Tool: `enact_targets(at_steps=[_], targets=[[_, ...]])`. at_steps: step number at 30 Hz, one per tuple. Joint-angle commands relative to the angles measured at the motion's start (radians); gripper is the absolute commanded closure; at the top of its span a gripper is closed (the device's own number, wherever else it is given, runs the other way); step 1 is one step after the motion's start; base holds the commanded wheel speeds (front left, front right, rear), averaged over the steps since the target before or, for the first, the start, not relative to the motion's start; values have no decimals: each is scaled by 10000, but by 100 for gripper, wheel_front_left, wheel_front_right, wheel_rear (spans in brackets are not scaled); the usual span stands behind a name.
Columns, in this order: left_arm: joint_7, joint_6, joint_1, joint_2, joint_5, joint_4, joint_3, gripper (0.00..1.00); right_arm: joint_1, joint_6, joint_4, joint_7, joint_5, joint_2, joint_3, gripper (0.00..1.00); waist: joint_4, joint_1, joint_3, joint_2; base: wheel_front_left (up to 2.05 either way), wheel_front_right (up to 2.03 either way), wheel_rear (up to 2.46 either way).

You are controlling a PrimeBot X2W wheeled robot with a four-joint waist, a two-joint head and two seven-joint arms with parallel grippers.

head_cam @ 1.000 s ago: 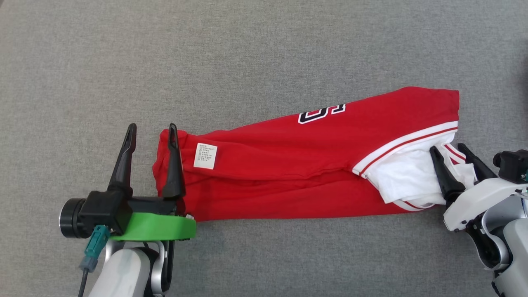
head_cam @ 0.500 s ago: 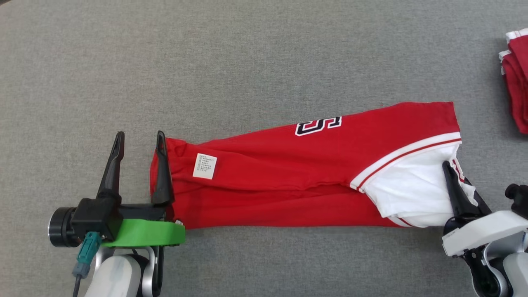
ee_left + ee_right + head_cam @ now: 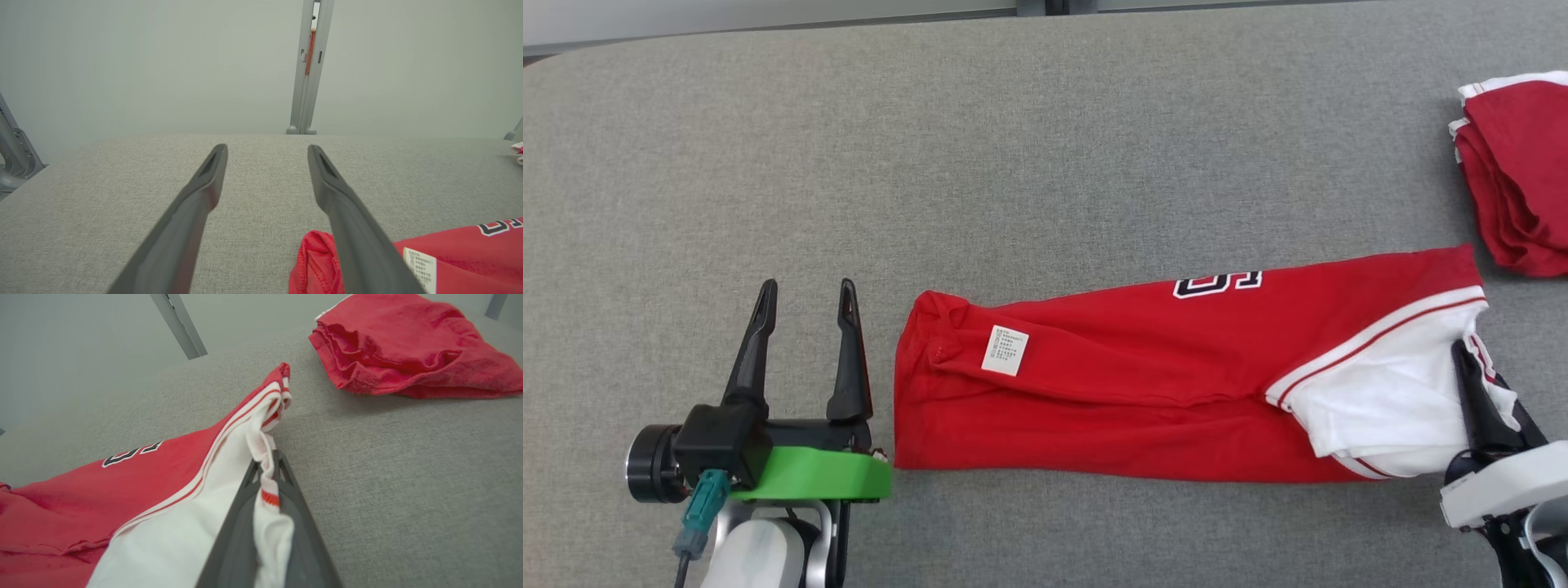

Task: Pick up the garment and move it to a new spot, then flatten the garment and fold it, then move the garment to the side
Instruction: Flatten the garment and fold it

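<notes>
Garment axis: the red garment (image 3: 1143,384) lies folded into a long narrow strip. Its long axis runs left to right, roughly along the near edge of the grey table (image 3: 1045,122), and slants slightly toward the far edge at its right end.
Garment ends: the plain red end with the white care label (image 3: 1005,350) points left. The white end with red-striped trim points toward the table's right edge.
Garment place: it sits on the near half of the table, from about a third of the way across to near the right edge, flat except where its right end is pinched up.
Hard to make out: the black-and-white print (image 3: 1217,283) runs under the fold at the strip's far long edge, so only part of it shows. The label's text is too small to read. From the head view, cloth covers part of the right gripper's fingers.
Left arm: the left gripper (image 3: 807,286) is low over the table just beside the garment's left end, fingers pointing toward the far edge and spread wide with nothing between them. The nearer finger does not touch the cloth.
Right arm: the right gripper (image 3: 267,457) reaches in from the near right corner, its fingers pressed together on the white trimmed edge.
Beside it: a pile of red clothes (image 3: 1519,180) lies at the right edge, cut off by the frame and apart from the strip.
</notes>
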Motion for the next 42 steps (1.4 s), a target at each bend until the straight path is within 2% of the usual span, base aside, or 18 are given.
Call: enact_targets(at_steps=[1,7,11,15,19,22,25,31,32,33,38,42], targets=[[-27,-38,186,30,24,28,18,0,-212,-8,-319,123,-199,-16,151,100,-8,0,-132,0,0,0,0],[-27,-73,210,-25,-18,117,-23,0,-1001,-5,-1844,1194,-926,114,1483,100,79,0,-425,0,0,0,0],[-27,-107,143,-103,-38,157,-43,0,-1753,-7,-2107,1716,-880,459,2834,100,287,0,-517,0,0,0,0],[-26,-150,76,-213,-25,154,-97,0,-2474,-7,-1685,1789,-637,1025,4055,100,627,0,-496,0,0,0,0],[-27,-165,22,-328,-27,174,-99,0,-3137,-7,-913,1573,-307,1761,5184,100,993,0,-372,0,0,0,0],[-27,-242,-49,-449,5,214,-134,0,-3555,-7,-210,1372,-113,2058,5981,100,1251,0,-253,0,0,0,0],[-28,-287,-135,-532,44,277,-112,0,-3887,-7,498,1143,34,2249,6646,100,1436,0,-154,0,0,0,0],[-28,-391,-234,-683,118,379,-4,0,-4434,-7,1851,444,405,2412,7249,100,1595,0,0,0,0,0,0],[-28,-413,-241,-711,146,388,14,0,-4534,-7,1959,254,492,2433,7384,64,1591,0,20,0,0,0,0],[-28,-416,-243,-734,160,397,31,0,-4627,-7,2035,105,529,2441,7488,0,1582,0,32,0,0,0,0],[-28,-483,-229,-829,277,430,164,0,-5117,-7,1785,-1160,616,2291,7871,0,1442,0,61,0,0,0,0],[-28,-509,-189,-843,387,443,259,0,-5322,-7,1224,-1622,407,1973,7417,0,1288,0,40,0,0,0,0]])
